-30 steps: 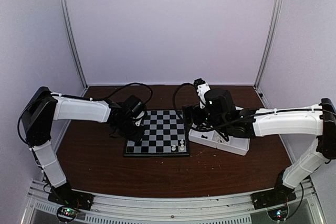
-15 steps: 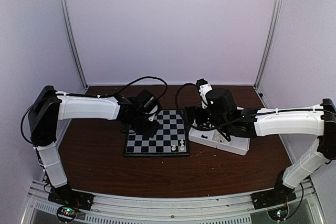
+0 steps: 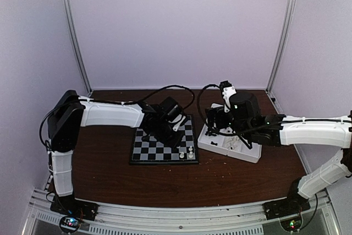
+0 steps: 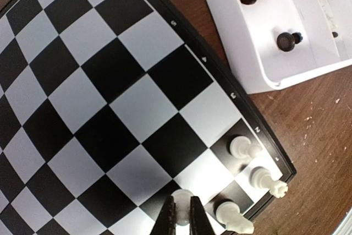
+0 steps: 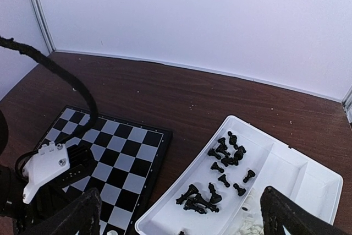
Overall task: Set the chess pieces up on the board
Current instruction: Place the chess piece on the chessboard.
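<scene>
The board lies mid-table, also in the left wrist view and the right wrist view. Three white chess pieces stand at its near right corner. My left gripper is shut on a white pawn and holds it just over a square next to those pieces; from above it hangs over the board's right half. My right gripper is open and empty, above the white tray. Several black pieces lie in the tray's left compartment.
The divided white tray sits right of the board, close to its edge. Loose white pieces lie in its near compartment. The left arm's black cable loops over the board's far side. Walls enclose the brown table.
My left arm has swung right across the board, from its left edge to near the right corner pieces. My right gripper has shifted a little right over the tray.
</scene>
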`<action>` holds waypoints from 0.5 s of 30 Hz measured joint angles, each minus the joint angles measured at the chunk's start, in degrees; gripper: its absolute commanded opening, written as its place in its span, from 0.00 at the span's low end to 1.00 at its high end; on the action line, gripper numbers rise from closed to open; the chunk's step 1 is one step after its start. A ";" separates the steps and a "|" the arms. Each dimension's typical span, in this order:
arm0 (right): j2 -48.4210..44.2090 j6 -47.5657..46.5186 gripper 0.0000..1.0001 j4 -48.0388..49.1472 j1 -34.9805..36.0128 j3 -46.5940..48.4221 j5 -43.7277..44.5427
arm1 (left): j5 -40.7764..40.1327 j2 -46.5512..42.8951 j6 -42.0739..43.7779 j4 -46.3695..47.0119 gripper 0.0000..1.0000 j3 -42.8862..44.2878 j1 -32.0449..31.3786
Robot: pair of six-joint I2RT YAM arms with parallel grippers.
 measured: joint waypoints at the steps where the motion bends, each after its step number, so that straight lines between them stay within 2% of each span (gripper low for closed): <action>1: 0.00 0.07 1.00 -0.04 0.00 -0.11 0.00 | 0.33 0.13 0.15 0.00 0.03 0.26 0.00; 15: 0.42 0.24 1.00 -0.24 -0.42 -0.17 -0.04 | 5.27 2.60 1.18 0.55 0.04 2.03 0.00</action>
